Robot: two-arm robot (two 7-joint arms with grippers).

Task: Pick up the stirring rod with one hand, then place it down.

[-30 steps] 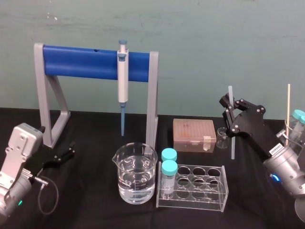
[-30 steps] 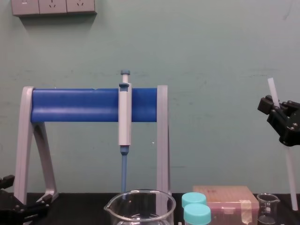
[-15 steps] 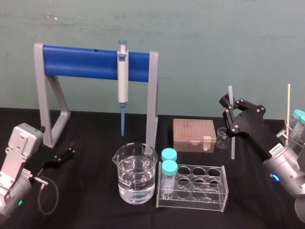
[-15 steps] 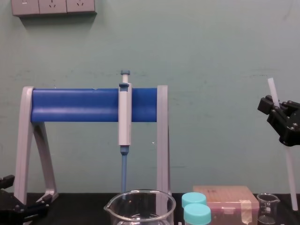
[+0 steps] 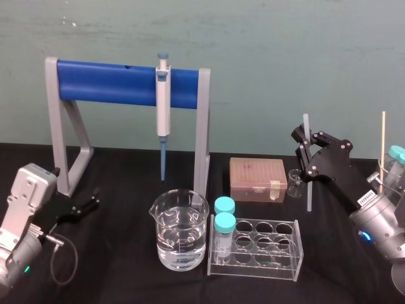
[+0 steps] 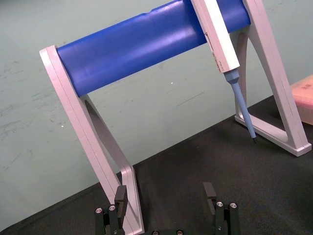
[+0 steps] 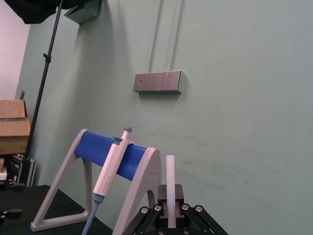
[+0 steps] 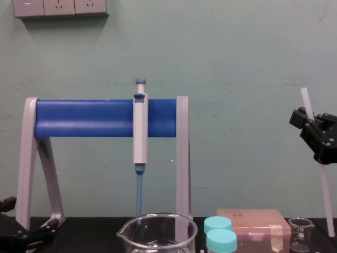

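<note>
Teal wall [image 5: 266,38] behind, black tabletop [image 5: 126,247] in front. Far left, a grey-and-blue pipette stand [image 5: 107,82] with a pipette [image 5: 163,107] hung on its bar. Nearer, a large beaker [image 5: 180,231] part-filled with clear liquid, a clear tube rack [image 5: 266,244] to its right, and a pinkish tip box [image 5: 257,179] farther back. At the right, the right gripper [image 5: 306,147], raised above the table. In it the stirring rod [image 5: 309,193], near upright, lower end down just right of the small beaker [image 5: 295,183]. Impossible to tell whether that end touches the tabletop or hangs just over it.

By the look of it, pick-up done and set-down pending. To do it well: bring the rod down slowly and straight, steer its lower end away from the small beaker and the tip box, and wait for contact before easing the fingers apart. Worth minding too: a thin rod rolling or toppling once free.

Right gripper clenched round the rod's upper half, rod top poking above the fingers. Left gripper [image 5: 93,197] low at the near left by the stand's foot, fingers spread wide with nothing between them.
</note>
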